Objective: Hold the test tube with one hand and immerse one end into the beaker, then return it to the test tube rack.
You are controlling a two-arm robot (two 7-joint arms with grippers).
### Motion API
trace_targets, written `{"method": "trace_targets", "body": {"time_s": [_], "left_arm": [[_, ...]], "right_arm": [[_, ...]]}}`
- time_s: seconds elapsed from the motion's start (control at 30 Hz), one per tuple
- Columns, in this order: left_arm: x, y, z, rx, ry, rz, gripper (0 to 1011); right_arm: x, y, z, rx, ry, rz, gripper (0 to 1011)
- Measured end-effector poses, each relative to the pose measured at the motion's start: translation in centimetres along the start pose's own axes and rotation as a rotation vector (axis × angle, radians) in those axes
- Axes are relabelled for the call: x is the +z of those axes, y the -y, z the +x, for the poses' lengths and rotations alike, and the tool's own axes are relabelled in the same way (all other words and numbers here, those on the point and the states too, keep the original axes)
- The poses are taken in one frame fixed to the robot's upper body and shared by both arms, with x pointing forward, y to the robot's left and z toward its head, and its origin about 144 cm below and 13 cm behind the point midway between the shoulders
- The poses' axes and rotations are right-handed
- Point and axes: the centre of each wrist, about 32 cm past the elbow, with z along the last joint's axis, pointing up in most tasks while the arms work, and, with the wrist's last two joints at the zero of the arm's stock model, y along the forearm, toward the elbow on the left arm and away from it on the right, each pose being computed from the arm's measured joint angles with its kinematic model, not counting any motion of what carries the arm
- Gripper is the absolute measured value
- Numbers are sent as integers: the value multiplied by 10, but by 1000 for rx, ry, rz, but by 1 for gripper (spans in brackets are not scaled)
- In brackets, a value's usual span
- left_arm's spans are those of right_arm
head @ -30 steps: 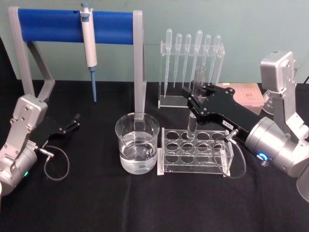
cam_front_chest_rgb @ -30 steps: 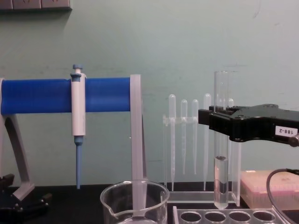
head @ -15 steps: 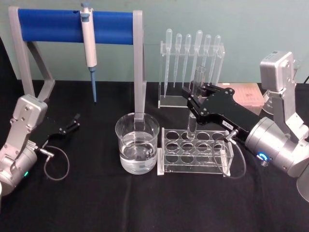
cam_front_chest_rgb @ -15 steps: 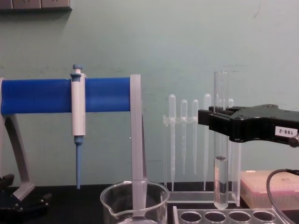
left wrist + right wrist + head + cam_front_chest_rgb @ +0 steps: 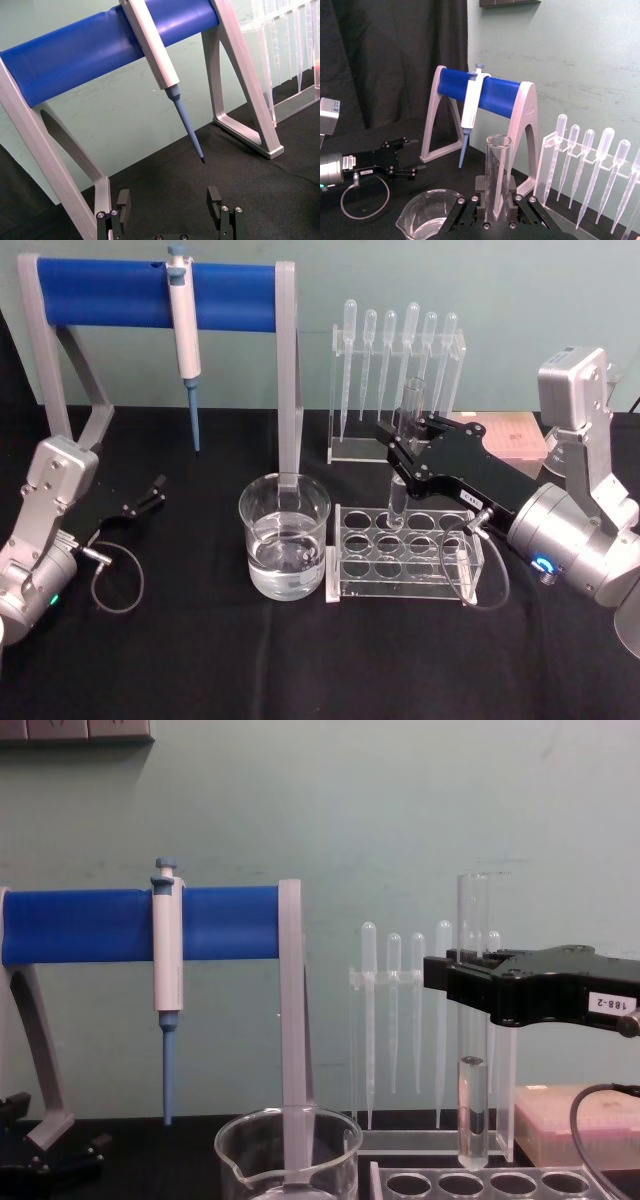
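The right gripper (image 5: 400, 456) pinches the test tube (image 5: 472, 1115) around its middle. The tube stands upright, just above the test tube rack (image 5: 400, 580). The left gripper (image 5: 148, 494) rests open, far left.

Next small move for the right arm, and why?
Probably keep lowering straight down. The right end effector is shut on the upright tube, whose bottom hangs just above a back-row hole of the rack and has crept down slightly. The left end effector sits parked, open, left of the beaker.
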Motion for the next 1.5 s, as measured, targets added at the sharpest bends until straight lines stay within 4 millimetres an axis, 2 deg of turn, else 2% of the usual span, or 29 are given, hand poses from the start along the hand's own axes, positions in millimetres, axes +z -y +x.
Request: {"method": "trace_targets", "body": {"time_s": [1.5], "left_arm": [[0,0,0,0,0,0,1000]], "right_arm": [[0,0,0,1,0,0,225]]}}
